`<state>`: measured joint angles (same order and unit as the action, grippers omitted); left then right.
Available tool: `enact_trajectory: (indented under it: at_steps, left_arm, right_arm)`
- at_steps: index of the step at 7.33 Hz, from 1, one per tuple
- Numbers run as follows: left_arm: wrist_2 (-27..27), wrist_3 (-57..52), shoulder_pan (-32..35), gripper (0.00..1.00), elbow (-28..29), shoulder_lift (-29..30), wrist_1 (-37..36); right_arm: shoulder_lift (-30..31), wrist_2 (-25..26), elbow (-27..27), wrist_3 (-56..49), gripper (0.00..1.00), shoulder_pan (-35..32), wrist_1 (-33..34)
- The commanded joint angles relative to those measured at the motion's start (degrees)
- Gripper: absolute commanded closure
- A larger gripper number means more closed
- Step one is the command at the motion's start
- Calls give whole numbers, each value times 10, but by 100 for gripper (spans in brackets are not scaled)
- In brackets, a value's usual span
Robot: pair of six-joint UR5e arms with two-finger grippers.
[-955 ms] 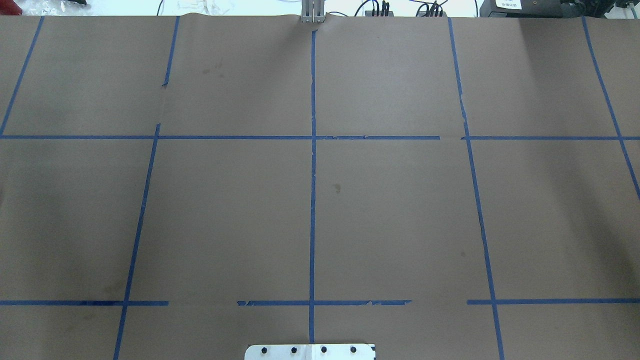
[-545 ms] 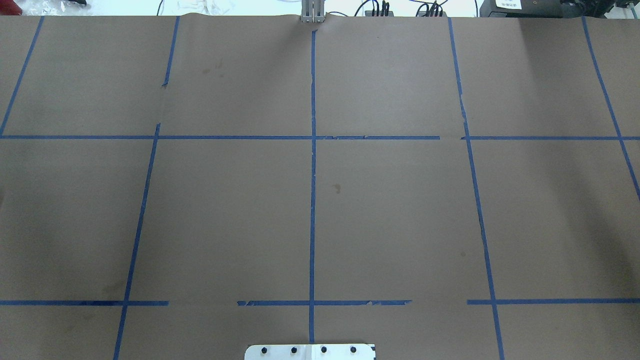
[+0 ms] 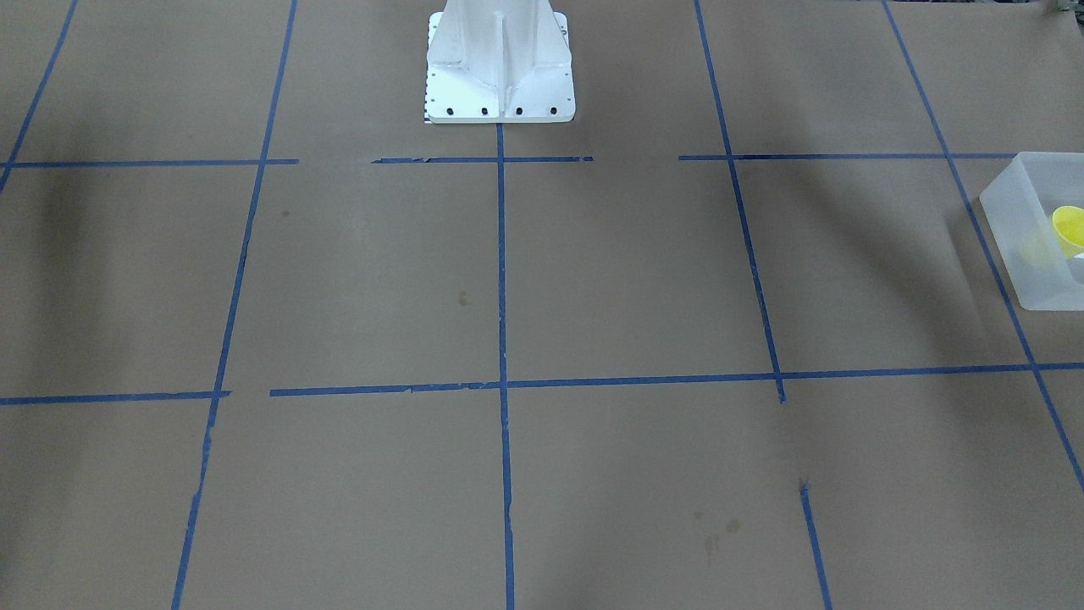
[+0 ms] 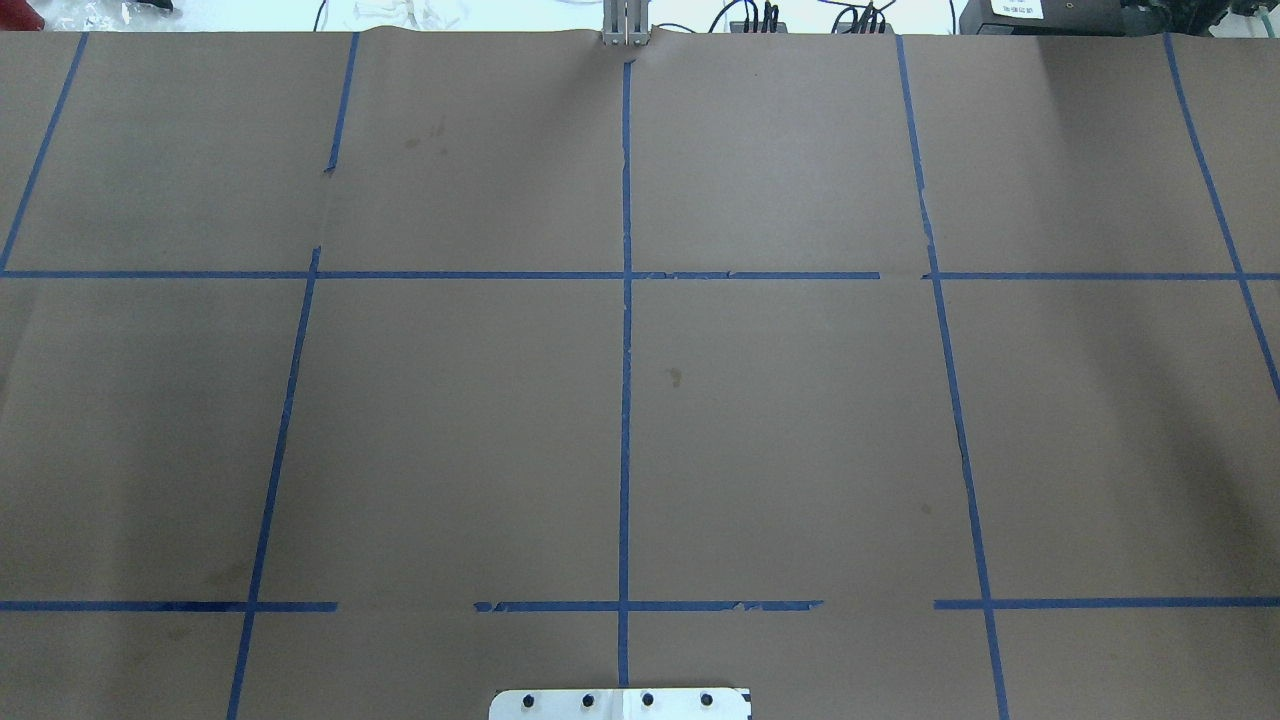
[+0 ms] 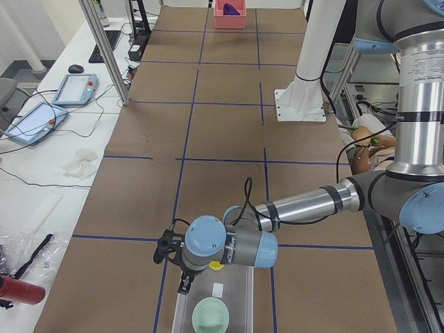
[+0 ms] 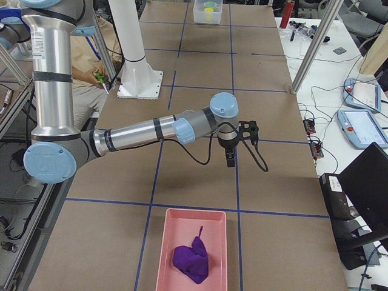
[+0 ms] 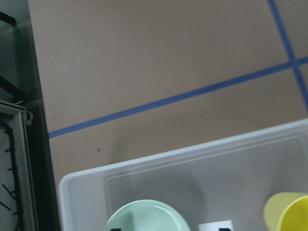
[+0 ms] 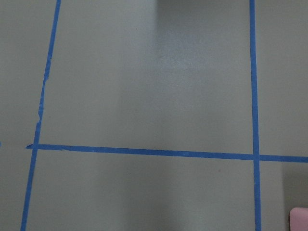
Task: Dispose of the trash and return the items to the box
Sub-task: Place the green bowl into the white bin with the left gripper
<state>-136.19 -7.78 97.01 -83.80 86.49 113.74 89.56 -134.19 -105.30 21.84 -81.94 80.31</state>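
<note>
Exterior left view puts the left pincer over a corner of the frosted white box at the left end of the table. Its fingers are small and dark against the wrist, so I cannot tell whether they are parted or together. The wrist hides all but a sliver of the yellow cup, which sits inside the box. The left wrist camera catches the cup at its lower right, cut off by the frame edge; whether it is upright or tipped is unclear. The pale green bowl is in the box too, likewise cut off. Between cup and bowl on the box floor lies a small white label; no print shows on it. From the front-facing camera only one end of the box shows, at the frame's right edge, with the cup inside it.

The right pincer hangs above bare table, well apart from the pink tray that holds a crumpled purple thing. It shows only from the side, so I cannot tell whether it is open or closed. The right wrist camera gives taped paper and a pink corner at its lower right. Fine print on the left arm's upper link is too small to read.
</note>
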Motion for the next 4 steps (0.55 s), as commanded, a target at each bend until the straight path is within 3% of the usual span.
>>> enact_trajectory:
  at_steps: [1,3,4]
  left_arm:
    - [-11,182,-111,16,-149,3,-38]
    - [62,196,-178,15,-247,26,-151]
    - [64,195,-180,11,-258,45,-194]
  right_arm:
    - [-18,8,2,-6,0,1,34]
    - [-7,19,3,-29,0,6,58]
    - [-8,19,2,-43,0,6,78]
